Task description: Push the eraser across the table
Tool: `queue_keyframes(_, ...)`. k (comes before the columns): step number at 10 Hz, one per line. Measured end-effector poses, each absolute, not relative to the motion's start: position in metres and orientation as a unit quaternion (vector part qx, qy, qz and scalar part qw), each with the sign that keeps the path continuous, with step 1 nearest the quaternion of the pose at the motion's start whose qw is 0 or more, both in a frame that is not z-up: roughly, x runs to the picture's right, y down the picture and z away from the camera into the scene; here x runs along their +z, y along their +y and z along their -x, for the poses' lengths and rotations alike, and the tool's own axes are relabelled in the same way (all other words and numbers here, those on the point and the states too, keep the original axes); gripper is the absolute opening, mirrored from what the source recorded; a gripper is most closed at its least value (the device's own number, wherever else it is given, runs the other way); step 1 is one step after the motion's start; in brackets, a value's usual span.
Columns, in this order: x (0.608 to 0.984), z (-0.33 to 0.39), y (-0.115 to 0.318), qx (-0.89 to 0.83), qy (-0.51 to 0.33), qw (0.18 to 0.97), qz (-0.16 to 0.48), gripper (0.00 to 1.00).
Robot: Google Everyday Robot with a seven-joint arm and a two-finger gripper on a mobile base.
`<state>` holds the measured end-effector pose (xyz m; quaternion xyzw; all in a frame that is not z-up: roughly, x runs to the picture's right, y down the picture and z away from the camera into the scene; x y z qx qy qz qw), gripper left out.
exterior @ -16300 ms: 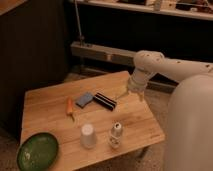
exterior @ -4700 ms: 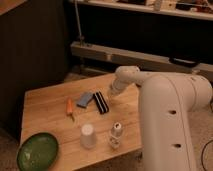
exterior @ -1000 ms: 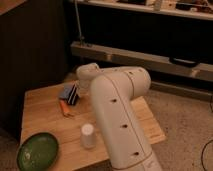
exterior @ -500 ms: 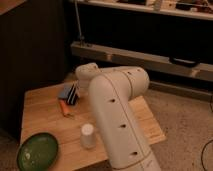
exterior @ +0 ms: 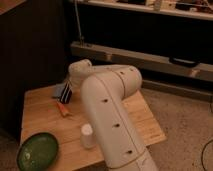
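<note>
The eraser (exterior: 68, 93), a small black bar with pale stripes, lies tilted at the far left of the wooden table (exterior: 42, 117). It rests against the flat blue-grey block (exterior: 59, 90). My gripper (exterior: 74, 86) is at the end of the white arm (exterior: 107, 107), right at the eraser's far end and mostly hidden by the wrist. The arm reaches across the table's middle from the lower right.
An orange carrot (exterior: 64, 109) lies just in front of the eraser. A white cup (exterior: 87, 136) stands near the front edge beside the arm. A green bowl (exterior: 37, 152) sits at the front left corner. Dark shelving stands behind the table.
Over the sequence the arm swept left across the table, sliding the eraser and the blue-grey block from the middle to the far left. In the last second they moved only slightly.
</note>
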<state>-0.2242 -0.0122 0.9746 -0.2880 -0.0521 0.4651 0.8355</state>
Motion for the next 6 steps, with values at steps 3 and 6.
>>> queue_keyframes(3, 0.9778, 0.2369, -0.0053, 0.454, -0.049, 0.842, 0.289, 0.06)
queue_keyframes(6, 0.9829, 0.2349, -0.0022, 0.457, -0.042, 0.839, 0.292, 0.06)
